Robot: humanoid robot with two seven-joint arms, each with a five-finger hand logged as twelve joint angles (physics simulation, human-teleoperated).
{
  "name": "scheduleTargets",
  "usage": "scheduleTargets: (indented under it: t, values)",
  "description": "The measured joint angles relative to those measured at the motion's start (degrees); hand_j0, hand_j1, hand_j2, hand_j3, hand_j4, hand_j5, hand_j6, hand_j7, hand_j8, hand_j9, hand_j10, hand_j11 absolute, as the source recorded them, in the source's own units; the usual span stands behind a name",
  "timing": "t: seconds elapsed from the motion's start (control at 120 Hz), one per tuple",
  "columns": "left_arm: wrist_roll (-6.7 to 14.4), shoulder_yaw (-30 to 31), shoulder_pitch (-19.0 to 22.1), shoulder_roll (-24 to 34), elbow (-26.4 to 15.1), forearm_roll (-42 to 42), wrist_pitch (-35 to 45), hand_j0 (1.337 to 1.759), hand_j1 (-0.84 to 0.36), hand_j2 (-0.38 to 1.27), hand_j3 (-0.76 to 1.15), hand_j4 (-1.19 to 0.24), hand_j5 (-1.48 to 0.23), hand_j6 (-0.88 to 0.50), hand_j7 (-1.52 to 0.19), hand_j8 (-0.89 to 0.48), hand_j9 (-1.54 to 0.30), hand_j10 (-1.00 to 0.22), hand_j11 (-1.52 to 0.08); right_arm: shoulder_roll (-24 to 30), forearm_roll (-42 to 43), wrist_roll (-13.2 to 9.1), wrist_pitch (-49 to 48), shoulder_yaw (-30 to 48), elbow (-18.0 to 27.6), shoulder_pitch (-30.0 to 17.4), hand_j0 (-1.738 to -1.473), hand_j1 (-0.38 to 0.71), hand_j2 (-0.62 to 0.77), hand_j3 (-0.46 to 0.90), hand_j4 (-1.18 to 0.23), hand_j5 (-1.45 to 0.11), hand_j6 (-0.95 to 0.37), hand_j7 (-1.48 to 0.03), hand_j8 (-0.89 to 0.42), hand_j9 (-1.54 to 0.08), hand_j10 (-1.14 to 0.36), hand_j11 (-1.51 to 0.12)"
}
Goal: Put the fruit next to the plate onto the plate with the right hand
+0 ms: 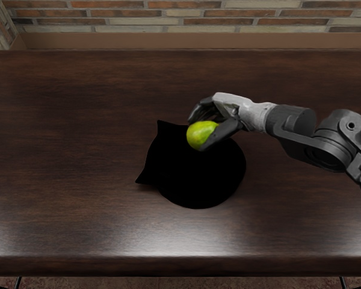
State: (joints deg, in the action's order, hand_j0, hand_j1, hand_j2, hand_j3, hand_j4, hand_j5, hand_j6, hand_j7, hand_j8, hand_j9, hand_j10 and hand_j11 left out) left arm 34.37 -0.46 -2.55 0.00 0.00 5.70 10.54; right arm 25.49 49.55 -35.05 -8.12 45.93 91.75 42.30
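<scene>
While the right hand grips it, the green fruit is over the far part of the black plate, probably so that it can be set down there and not on the wood. The fingers close around the fruit from the right and from above. Whether the fruit touches the plate, I cannot tell. The plate lies near the middle of the dark table.

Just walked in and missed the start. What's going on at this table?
The robot's right hand, reaching in from the right, is gripping a green fruit and holding it over the upper edge of the black plate on the dark wooden table. The fruit has not been released, so it is not yet resting on the plate. The left arm is out of view.
</scene>
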Motion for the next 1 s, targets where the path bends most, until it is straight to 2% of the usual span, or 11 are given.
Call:
scheduleTargets:
  t: [0.042,0.108,0.175,0.342,0.45,0.575,0.833,1.0]
  values:
    - [0.0,0.0,0.0,0.0,0.0,0.0,0.0,1.658,0.35,0.0,0.0,0.0,0.0,0.0,0.0,0.0,0.0,0.0,0.0,-0.4,0.0,0.0,-0.2,-0.2,0.0,0.0,-1.656,0.13,0.14,0.0,-0.55,-0.82,-0.4,-0.76,-0.32,-0.77,-0.42,-0.77]
    - [0.0,0.0,0.0,0.0,0.0,0.0,0.0,1.658,0.35,0.0,0.0,0.0,0.0,0.0,0.0,0.0,0.0,0.0,0.0,-0.6,-0.1,0.0,-0.4,-0.4,0.0,-0.1,-1.657,0.0,0.1,0.0,-0.4,-0.59,-0.29,-0.55,-0.23,-0.55,-0.3,-0.55]
    - [0.0,0.0,0.0,0.0,0.0,0.0,0.0,1.658,0.35,0.0,0.0,0.0,0.0,0.0,0.0,0.0,0.0,0.0,0.0,-0.5,-2.4,0.0,-0.8,-0.1,-0.1,-0.1,-1.657,-0.1,0.07,0.0,-0.29,-0.43,-0.21,-0.4,-0.17,-0.4,-0.22,-0.4]
    - [0.0,0.0,0.0,0.0,0.0,0.0,0.0,1.658,0.35,0.0,0.0,0.0,0.0,0.0,0.0,0.0,0.0,0.0,0.0,3.6,-14.4,0.0,-9.0,4.9,-0.2,-0.4,-1.658,-0.24,0.03,0.0,-0.13,-0.19,-0.09,-0.18,-0.07,-0.18,-0.1,-0.18]
    - [0.0,0.0,0.0,0.0,0.0,0.0,0.0,1.658,0.35,0.0,0.0,0.0,0.0,0.0,0.0,0.0,0.0,0.0,0.0,6.6,-23.2,0.0,-17.7,8.8,-1.0,-1.0,-1.658,-0.28,0.02,0.0,-0.08,-0.11,-0.05,-0.1,-0.04,-0.1,-0.06,-0.1]
    - [0.0,0.0,0.0,0.0,0.0,0.0,0.0,1.658,0.35,0.0,0.0,0.0,0.0,0.0,0.0,0.0,0.0,0.0,0.0,8.1,-30.5,0.0,-24.1,14.4,-3.4,-4.3,-1.658,-0.31,0.01,0.0,-0.04,-0.06,-0.03,-0.06,-0.02,-0.06,-0.03,-0.06]
    - [0.0,0.0,0.0,0.0,0.0,0.0,0.0,1.658,0.35,0.0,0.0,0.0,0.0,0.0,0.0,0.0,0.0,0.0,0.0,8.8,-40.2,0.0,-26.7,22.3,-8.3,-13.7,-1.658,-0.34,0.0,0.0,-0.01,-0.02,-0.01,-0.02,-0.01,-0.02,-0.01,-0.02]
    - [0.0,0.0,0.1,0.0,0.0,0.0,0.0,1.658,0.35,0.0,0.0,0.0,0.0,0.0,0.0,0.0,0.0,0.0,0.0,9.4,-46.6,0.0,-26.8,29.8,-14.1,-21.6,-1.658,-0.35,0.0,0.0,0.0,-0.01,0.0,-0.01,0.0,-0.01,0.0,-0.01]
